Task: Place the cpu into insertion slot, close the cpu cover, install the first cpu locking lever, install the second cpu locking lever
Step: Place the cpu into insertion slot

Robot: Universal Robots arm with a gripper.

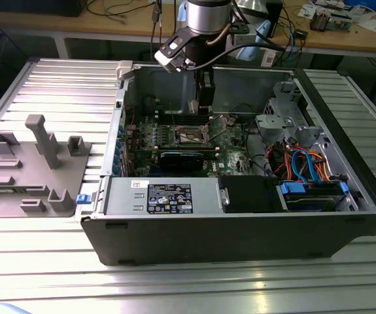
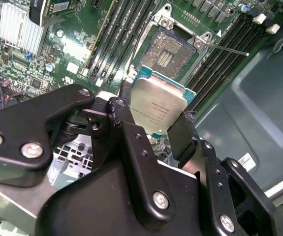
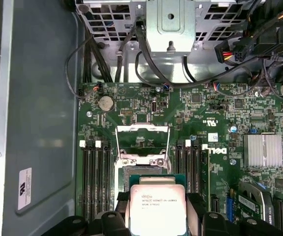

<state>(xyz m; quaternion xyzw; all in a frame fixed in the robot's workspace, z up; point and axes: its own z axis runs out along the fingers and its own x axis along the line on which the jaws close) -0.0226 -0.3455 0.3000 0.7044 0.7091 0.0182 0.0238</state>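
The cpu (image 2: 158,108), a small square chip w/ silvery top, is pinched btwn the two black fingers (image 2: 180,135) of the gripper (image 2: 151,123), which clamp its opposite edges. It hangs above the green motherboard (image 3: 220,113), close to the insertion slot (image 2: 168,49) but not seated in it. In the first wrist view the chip overlaps the slot's near edge. The slot lies bare, a dark centre w/ metal rim, w/ long black memory slots (image 3: 94,177) on either side. The cpu cover (image 3: 142,143), a thin silvery frame, is swung open away from the slot.

In the exterior view the arm reaches down into an open PC case (image 1: 240,235) lying on its side, w/ orange & blue cables (image 1: 305,160) inside at the exterior view's right. The case sits on a ribbed aluminium table (image 1: 174,288). A grey fixture tray (image 1: 24,170) rests on the table at the exterior view's left. Bkgd: a wooden workbench (image 1: 76,26) strewn w/ wires.
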